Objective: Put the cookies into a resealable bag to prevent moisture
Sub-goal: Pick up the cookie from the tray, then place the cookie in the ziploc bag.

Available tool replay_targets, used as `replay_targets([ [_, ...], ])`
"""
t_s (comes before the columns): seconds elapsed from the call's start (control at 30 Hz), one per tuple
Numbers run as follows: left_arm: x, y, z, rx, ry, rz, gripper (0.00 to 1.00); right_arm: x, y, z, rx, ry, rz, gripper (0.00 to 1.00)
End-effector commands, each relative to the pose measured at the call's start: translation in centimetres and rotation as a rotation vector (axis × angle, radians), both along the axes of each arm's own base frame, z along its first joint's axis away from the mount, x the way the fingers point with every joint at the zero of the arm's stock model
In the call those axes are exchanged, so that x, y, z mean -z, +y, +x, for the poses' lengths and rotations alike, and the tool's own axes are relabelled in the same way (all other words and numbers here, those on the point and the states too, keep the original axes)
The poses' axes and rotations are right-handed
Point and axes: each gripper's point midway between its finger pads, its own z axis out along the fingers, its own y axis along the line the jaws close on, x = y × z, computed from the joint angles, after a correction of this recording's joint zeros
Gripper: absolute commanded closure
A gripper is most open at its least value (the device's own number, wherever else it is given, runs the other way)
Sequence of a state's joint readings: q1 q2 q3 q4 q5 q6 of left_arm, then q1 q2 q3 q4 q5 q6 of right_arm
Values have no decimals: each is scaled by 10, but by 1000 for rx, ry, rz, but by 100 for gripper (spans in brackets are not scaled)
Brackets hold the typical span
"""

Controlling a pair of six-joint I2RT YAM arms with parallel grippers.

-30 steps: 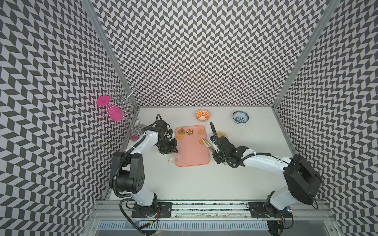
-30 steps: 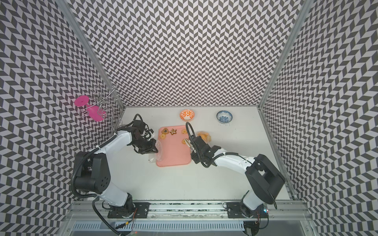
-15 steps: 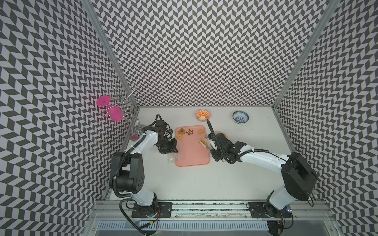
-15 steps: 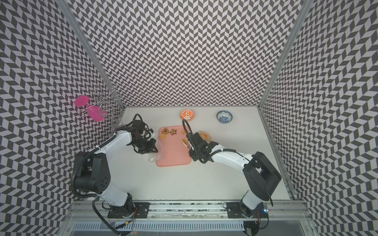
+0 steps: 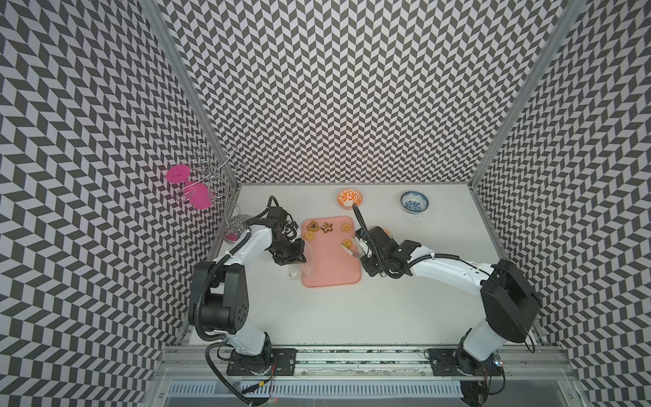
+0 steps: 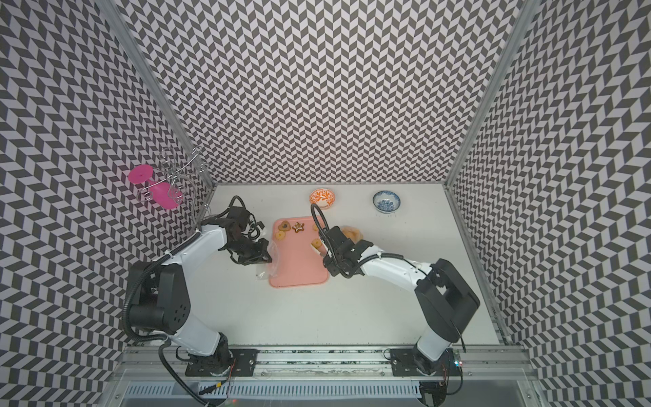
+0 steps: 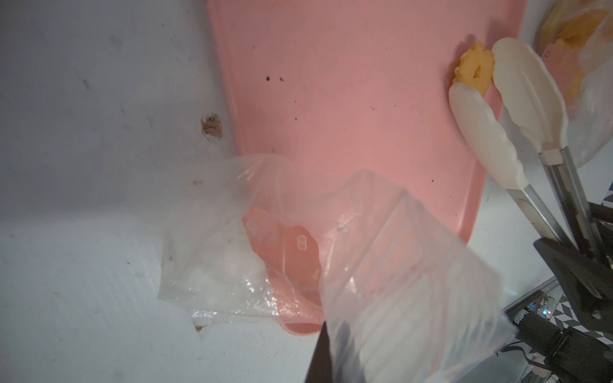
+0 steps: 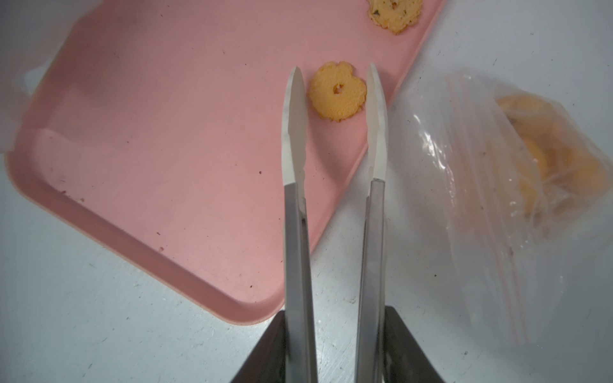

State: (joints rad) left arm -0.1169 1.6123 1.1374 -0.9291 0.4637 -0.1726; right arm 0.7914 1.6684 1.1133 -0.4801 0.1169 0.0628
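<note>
The right gripper (image 8: 335,351) had its fingers clamped on a pair of tongs (image 8: 295,232), whose white blades stood apart on either side of a yellow ring cookie (image 8: 325,96) on the pink tray (image 8: 166,132), apparently poised to pinch it. The left gripper (image 5: 299,260) had its fingers closed on a clear resealable bag (image 7: 398,265), lifting part of it at the tray's edge, probably to keep it ready for loading. A second bag (image 8: 497,199), already holding yellow cookies, lay on the bench (image 5: 334,317) just beside the tray. Four other cookies (image 5: 327,227) sat at the tray's far end.
</note>
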Motion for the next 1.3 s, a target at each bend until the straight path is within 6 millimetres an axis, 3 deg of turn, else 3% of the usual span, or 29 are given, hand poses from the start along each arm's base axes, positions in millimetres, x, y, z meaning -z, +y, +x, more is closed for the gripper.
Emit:
replay_targets([
  [0.0,-12,-2,12,13,-53,-20,100,-7,9,10,-17,-30,-3,57],
  [0.23,-13,-2,12,16,-58,-21,100,-5,19,8,-76,-42,-63,57],
  [0.5,-11,-4,14,19,-59,-34,100,-8,16,7,-74,-40,-77,67],
  [0.7,-7,-5,16,19,-55,-38,100,-28,16,8,-54,-61,-22,70],
  [0.87,-5,-6,18,22,-51,-41,100,-56,22,4,-48,-53,126,70],
  [1.07,-2,-8,23,24,-45,-54,100,-100,59,-29,-158,42,440,70],
  [1.27,-4,-18,26,27,-44,-133,100,-102,76,-59,-192,200,615,71],
])
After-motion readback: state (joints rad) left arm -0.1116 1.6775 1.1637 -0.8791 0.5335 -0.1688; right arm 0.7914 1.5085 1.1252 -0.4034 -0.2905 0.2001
